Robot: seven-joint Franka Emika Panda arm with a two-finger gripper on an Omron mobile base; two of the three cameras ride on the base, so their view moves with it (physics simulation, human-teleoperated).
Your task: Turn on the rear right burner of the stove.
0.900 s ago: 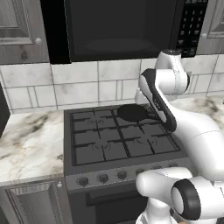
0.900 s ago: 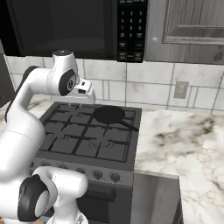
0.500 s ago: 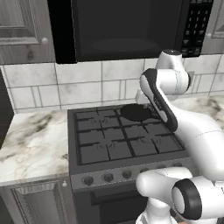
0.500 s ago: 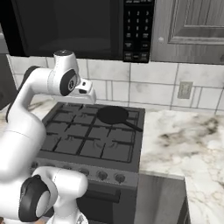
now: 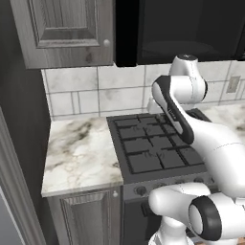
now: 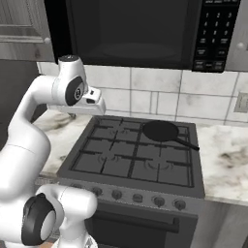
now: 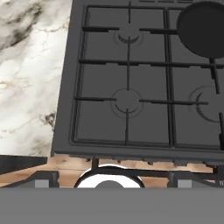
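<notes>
The hand (image 6: 92, 104) hangs by the stove's (image 6: 121, 160) front edge, well clear of the grates; whether its fingers are spread or pressed together cannot be told. A black frying pan (image 6: 161, 131) covers the rear right burner (image 7: 205, 26), handle toward the stove's right edge. Knobs (image 6: 137, 197) line the front panel, marble countertop (image 5: 79, 148) alongside

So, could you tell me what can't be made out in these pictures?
- Rear right burner: covered by the frying pan in the right base view.
- Knobs: right base view, markings too small to tell which one serves which burner.
- Stove: left base view, its right side hidden behind the arm.
- Gripper: fingers cut off at the hand view's bottom edge, so open or shut is unclear.
</notes>
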